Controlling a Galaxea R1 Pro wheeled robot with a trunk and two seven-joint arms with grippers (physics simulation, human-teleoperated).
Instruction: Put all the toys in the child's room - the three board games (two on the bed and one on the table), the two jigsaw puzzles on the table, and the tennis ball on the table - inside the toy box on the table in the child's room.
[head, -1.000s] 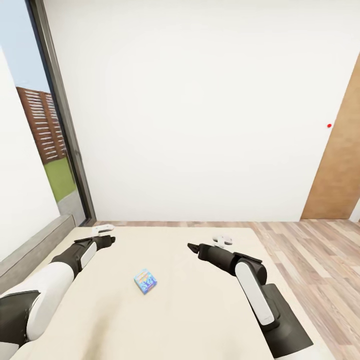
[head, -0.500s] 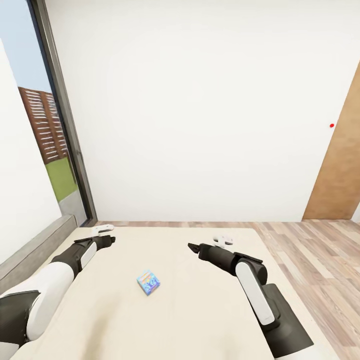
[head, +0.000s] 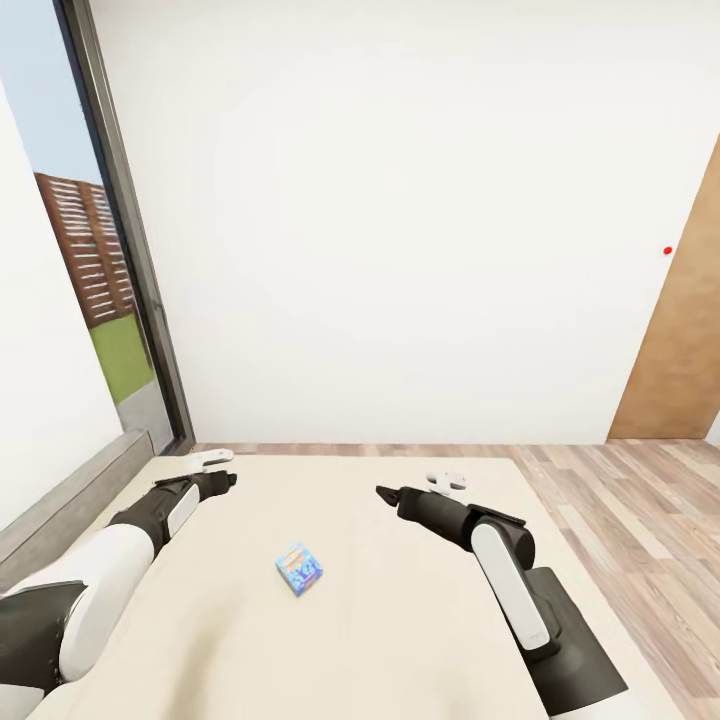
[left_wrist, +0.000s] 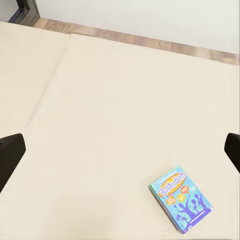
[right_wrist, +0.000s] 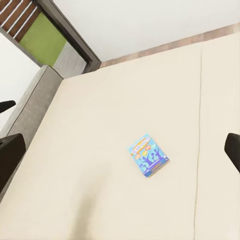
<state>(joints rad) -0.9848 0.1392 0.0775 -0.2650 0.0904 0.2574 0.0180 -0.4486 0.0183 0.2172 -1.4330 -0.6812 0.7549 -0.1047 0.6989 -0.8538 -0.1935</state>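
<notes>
The small blue board game (head: 298, 569) lay flat on the bed (head: 400, 640), out on the bare beige mattress. It sat between the two arms and a bit closer to the robot than both grippers. Nothing touched it.

The left gripper (head: 222, 467) hung over the bed, beyond the game and off to its left. The right gripper (head: 412, 487) hung beyond the game and off to its right. The game looked slightly nearer the right gripper, but not by much. Either arm could try for it.

In the left wrist view, the game (left_wrist: 181, 200) showed its cover with blue figures and white letters. Its long side ran at a slant, not straight along the bed's seam (right_wrist: 199, 130). In the right wrist view, the game (right_wrist: 148, 155) lay well apart from the grey headboard (right_wrist: 30, 107) and near the seam.

Both grippers were spread wide apart and held nothing. In each wrist view the dark fingertips (left_wrist: 9, 155) sat far out at the two sides, with mattress between them.

To grab the game, a gripper would likely have to come back toward the robot and go down. It would likely turn too, so the fingers close across the short side of the box.
</notes>
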